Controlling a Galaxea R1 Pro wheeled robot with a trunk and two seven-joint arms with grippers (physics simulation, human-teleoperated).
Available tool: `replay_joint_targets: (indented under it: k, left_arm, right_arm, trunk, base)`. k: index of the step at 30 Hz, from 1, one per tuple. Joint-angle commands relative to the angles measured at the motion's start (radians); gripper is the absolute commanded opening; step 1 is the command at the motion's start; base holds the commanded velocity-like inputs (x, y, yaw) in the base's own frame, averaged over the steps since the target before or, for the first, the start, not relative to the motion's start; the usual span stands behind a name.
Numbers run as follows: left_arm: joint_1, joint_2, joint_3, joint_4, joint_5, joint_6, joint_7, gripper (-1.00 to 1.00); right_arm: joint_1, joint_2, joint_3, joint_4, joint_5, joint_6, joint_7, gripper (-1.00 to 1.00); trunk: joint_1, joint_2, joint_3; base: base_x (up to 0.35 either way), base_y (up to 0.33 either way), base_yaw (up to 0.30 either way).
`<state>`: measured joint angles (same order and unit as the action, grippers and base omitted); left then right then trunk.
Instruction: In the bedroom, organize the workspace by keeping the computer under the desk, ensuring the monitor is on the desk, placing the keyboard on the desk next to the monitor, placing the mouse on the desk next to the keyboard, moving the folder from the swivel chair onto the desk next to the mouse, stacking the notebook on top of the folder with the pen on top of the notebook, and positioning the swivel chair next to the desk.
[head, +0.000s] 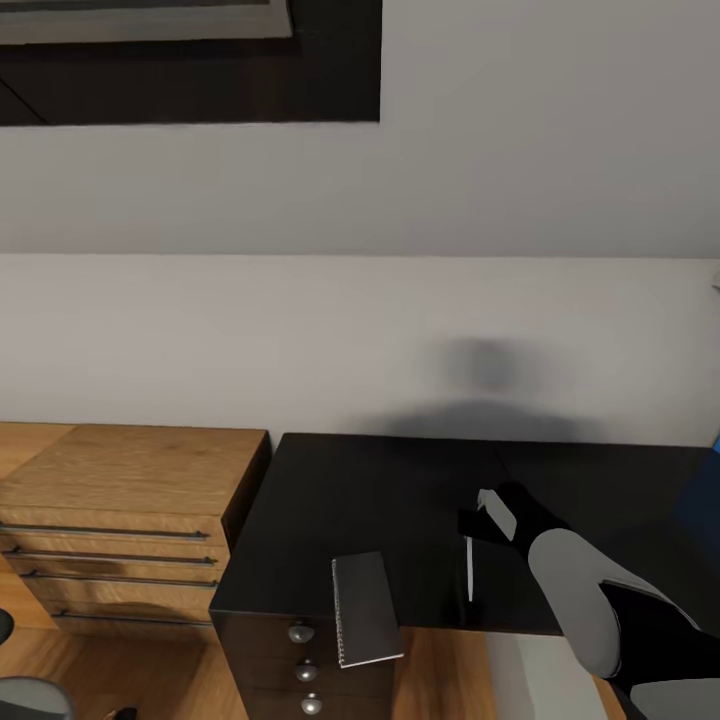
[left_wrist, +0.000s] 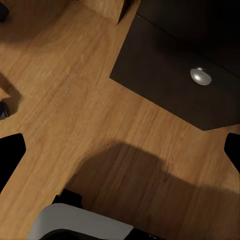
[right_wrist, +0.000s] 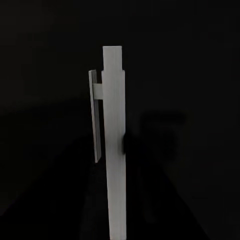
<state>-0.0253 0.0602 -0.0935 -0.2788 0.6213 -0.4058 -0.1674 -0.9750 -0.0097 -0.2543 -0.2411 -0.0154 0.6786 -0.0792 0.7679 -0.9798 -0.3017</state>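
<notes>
Holding the pen over the desk (head: 330, 500) — right end effector (head: 484, 520).

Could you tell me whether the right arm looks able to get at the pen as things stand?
Yes: the right gripper already holds the pen between its fingers, over the desk.
</notes>
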Motion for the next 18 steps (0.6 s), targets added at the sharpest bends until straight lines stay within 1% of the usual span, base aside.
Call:
replay_joint_targets:
  k: [1,18]
  left_arm:
    - [-0.001,0.001,-0.008,0.001,0.011,-0.006,-0.002,1.0]
    - [-0.001,0.003,-0.008,0.002,0.013,-0.008,0.0,1.0]
  right_arm:
    - [-0.001,0.001,-0.005,-0.001,-0.003,0.003,-0.005,-1.0]
    - [-0.001,0.001,-0.005,0.021,-0.003,-0.001,-0.005,-1.0]
  trunk:
    - [0.004,-0.008,-0.004]
    - [0.069,-0.127,-0.058]
  base:
    - [0.0,0.0,0.0]
    - [0.0,0.0,0.0]
